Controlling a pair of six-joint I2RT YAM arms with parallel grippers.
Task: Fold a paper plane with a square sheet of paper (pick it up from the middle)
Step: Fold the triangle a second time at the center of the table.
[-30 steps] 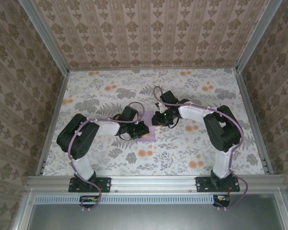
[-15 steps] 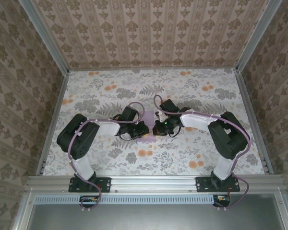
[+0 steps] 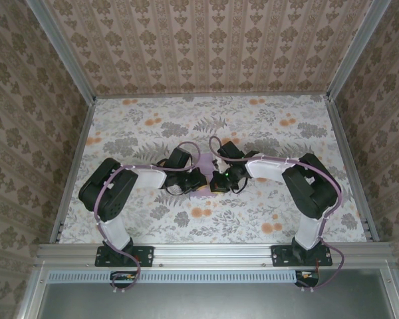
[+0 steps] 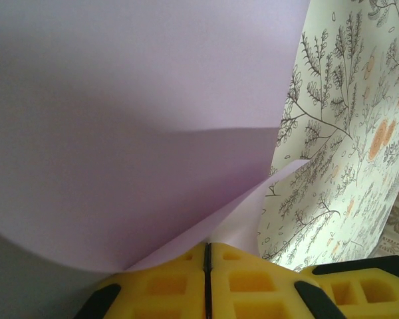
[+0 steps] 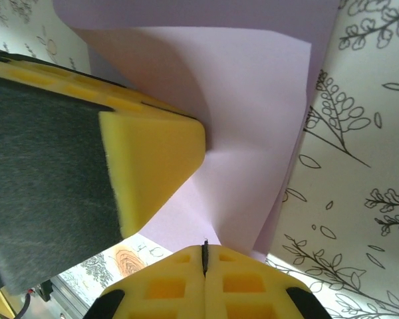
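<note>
The lilac square sheet of paper (image 3: 205, 160) is in the middle of the table, held between both grippers. My left gripper (image 3: 198, 181) is shut on the paper (image 4: 139, 126); its yellow fingertips (image 4: 239, 279) press together at the sheet's edge, and the sheet bows up over them. My right gripper (image 3: 216, 183) is shut too, pinching the paper (image 5: 246, 133) at its fingertip seam (image 5: 204, 256). Here the sheet is creased and doubled, with layered edges on the right. The left gripper's yellow finger (image 5: 153, 153) lies on the sheet just beyond my right fingertips.
The floral tablecloth (image 3: 266, 126) covers the table, which has patterned walls on three sides. Aluminium rails (image 3: 213, 251) run along the near edge. Both arms reach inward and nearly touch at the centre, with open cloth all around them.
The right gripper has moved toward the near edge, still close to the left gripper. Less of the lilac sheet shows from above. The left arm has barely moved.
</note>
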